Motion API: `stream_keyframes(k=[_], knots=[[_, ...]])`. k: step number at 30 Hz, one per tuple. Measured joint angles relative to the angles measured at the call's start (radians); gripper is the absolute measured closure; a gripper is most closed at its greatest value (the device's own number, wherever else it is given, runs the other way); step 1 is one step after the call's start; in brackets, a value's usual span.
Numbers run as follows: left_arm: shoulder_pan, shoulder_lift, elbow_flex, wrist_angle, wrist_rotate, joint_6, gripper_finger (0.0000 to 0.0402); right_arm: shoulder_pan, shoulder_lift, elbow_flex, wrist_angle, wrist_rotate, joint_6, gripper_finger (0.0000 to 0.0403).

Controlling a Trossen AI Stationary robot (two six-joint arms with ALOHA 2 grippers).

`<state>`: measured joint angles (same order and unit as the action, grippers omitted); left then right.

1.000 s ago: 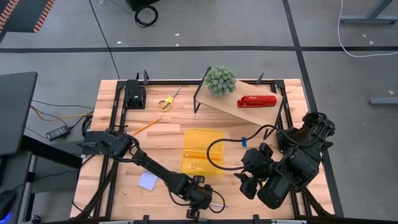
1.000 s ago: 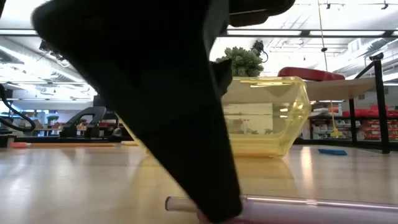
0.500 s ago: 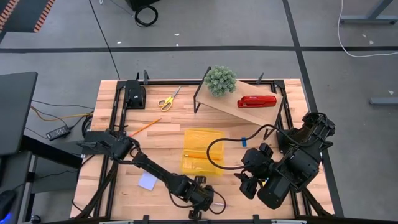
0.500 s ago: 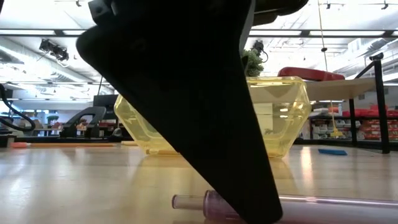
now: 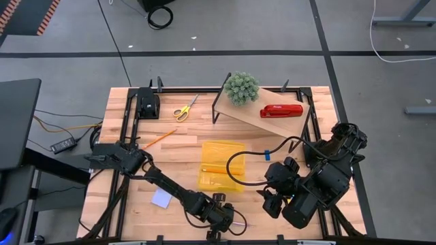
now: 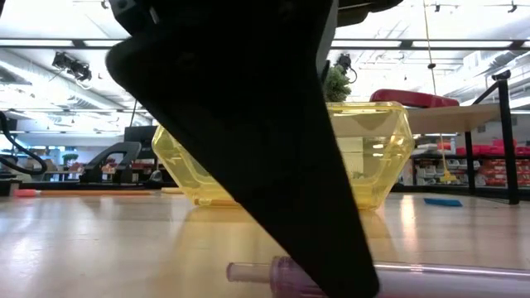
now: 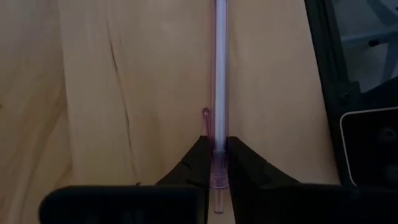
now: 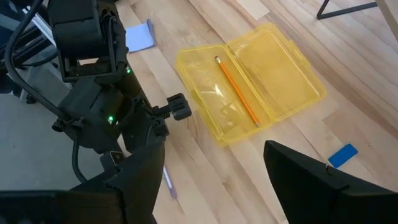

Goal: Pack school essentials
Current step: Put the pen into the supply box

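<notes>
My left gripper [image 5: 222, 222] is low at the table's near edge, shut on the thin pink pen [image 7: 219, 74]. My right gripper [image 5: 271, 202] hangs open over the near right of the table, touching nothing. An open yellow see-through case [image 5: 221, 167] lies mid-table with one orange pencil [image 8: 237, 94] inside. A second orange pencil [image 5: 161, 138] and the yellow-handled scissors [image 5: 184, 109] lie flat toward the far left. The blue eraser [image 5: 267, 155] lies right of the case. The pale blue notepad [image 5: 162, 198] lies near the left arm. No crayon box is in view. My left gripper pinches the pink pen between its two fingers [image 7: 244, 163] close to its cap end [image 7: 217, 186], which sticks out just past them. The fingers come down from above. The pen lies level on the table, its long clear barrel [image 6: 447, 271] running toward the table's right.
A wooden ramp [image 5: 272, 119] at the far edge carries the red stapler [image 5: 281, 111] and the round green plant [image 5: 242, 87]. A black fixture [image 5: 146, 102] stands at the far left corner. Dark rails frame the table. Bare wood lies between the case and the near edge.
My left gripper has shifted a little toward the table's right along the pen, so more of the pen's cap end shows beside the finger in the low view. The pen stays on the table. My right arm has kept still.
</notes>
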<state>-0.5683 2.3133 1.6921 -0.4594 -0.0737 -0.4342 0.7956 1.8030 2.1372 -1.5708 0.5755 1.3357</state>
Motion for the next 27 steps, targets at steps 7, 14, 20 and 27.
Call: stream_keyframes(k=[7,14,20,27], knots=[[0.015,-0.067,-0.009,-0.049,-0.004,-0.022,0.0375,0.0,0.0,0.0,0.0,0.0,0.0,0.0121],[0.028,-0.157,-0.005,-0.073,-0.012,-0.025,0.0396,0.0,0.0,0.0,0.0,0.0,0.0,0.0121],[0.028,-0.214,-0.004,-0.095,-0.013,-0.016,0.039,0.0,0.0,0.0,0.0,0.009,0.0,0.0121],[0.026,-0.219,-0.003,-0.184,0.016,0.0,0.0398,0.0,0.001,-0.033,0.001,0.026,-0.006,0.0121]])
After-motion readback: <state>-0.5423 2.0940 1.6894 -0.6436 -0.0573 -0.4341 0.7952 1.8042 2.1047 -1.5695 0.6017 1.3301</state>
